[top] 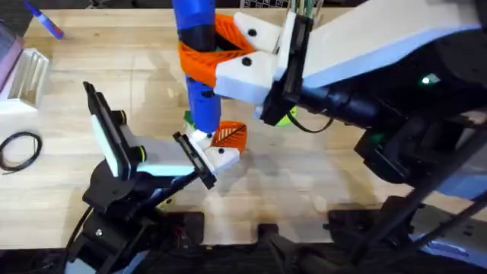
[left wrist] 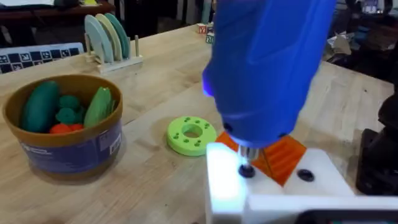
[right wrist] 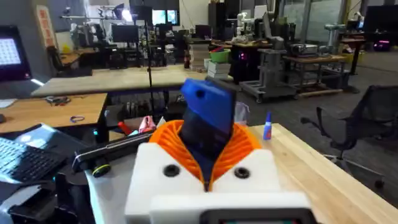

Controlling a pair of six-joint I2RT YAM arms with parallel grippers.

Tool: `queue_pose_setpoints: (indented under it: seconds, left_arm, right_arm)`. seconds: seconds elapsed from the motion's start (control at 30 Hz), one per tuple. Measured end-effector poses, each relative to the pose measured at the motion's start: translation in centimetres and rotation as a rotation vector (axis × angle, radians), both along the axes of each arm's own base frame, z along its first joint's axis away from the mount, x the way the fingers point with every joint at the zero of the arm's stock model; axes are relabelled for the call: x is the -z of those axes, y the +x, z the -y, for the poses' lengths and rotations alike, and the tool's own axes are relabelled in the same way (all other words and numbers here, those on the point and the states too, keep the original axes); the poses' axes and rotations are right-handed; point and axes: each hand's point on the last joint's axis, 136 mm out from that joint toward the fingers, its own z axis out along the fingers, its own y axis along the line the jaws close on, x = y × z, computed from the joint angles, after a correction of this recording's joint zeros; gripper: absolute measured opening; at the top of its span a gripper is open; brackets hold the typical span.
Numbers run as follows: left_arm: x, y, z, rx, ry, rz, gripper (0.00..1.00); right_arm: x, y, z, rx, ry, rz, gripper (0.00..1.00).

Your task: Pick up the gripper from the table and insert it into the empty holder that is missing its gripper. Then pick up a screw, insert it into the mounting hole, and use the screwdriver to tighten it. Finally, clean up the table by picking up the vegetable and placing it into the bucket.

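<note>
- At the tabletop (top: pixel 319 183) centre: 1 screwdriver (top: pixel 199 68), blue, upright, tip down on the holder (top: pixel 215 152).
- Right hand (top: pixel 228 46): white body, orange ribbed fingers closed around the screwdriver barrel; the right wrist view shows the same, barrel wedged between the 2 orange pads (right wrist: pixel 168 140).
- Left hand (top: pixel 202 164): at the holder's white block; its fingers are closed.
- Holder: 1 white block, 1 orange ribbed gripper (left wrist: pixel 283 155) seated in it, 2 dark holes in the left wrist view; screwdriver tip sits in 1 of them.
- 1 lime-green disc (left wrist: pixel 191 135) lying flat just beside the holder.
- 1 bucket (left wrist: pixel 62 127), well apart from the holder: blue wall, tan rim, white label, text too small to read. Inside: 2 long green toy vegetables plus 1 vegetable (left wrist: pixel 67 121) with leafy green top and orange bit.
- 1 rack with 3 plates (left wrist: pixel 109 37) behind the bucket.
</note>
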Motion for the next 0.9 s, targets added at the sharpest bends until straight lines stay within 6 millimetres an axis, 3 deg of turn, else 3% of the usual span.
queue_pose_setpoints:
  seconds: [0.2,0.37,0.57,0.63,0.73,0.9]
  left_arm:
    - [-0.2,0.1,-0.1,-0.007,-0.002,0.007,0.004]
    - [0.0,0.1,-0.1,-0.01,0.001,0.0,0.004]
    - [0.0,0.1,-0.1,-0.011,0.001,0.001,0.004]
    - [0.0,0.1,-0.1,-0.011,0.001,0.0,0.004]
    - [0.0,0.1,-0.1,-0.011,0.001,0.0,0.004]
    - [0.0,0.1,-0.1,-0.011,0.001,0.0,0.004]
  right_arm:
    - [-0.9,-0.5,0.0,-0.022,0.047,0.054,0.02]
    - [-3.7,-1.2,1.0,-0.011,0.129,0.139,0.02]
    - [-3.9,-0.9,1.3,0.003,0.123,0.148,0.02]
    - [-3.1,0.2,1.5,0.038,0.081,0.148,0.02]
    - [0.0,3.7,2.5,0.159,-0.061,0.126,0.02]
    - [7.2,11.1,7.9,0.487,-0.408,0.112,0.02]
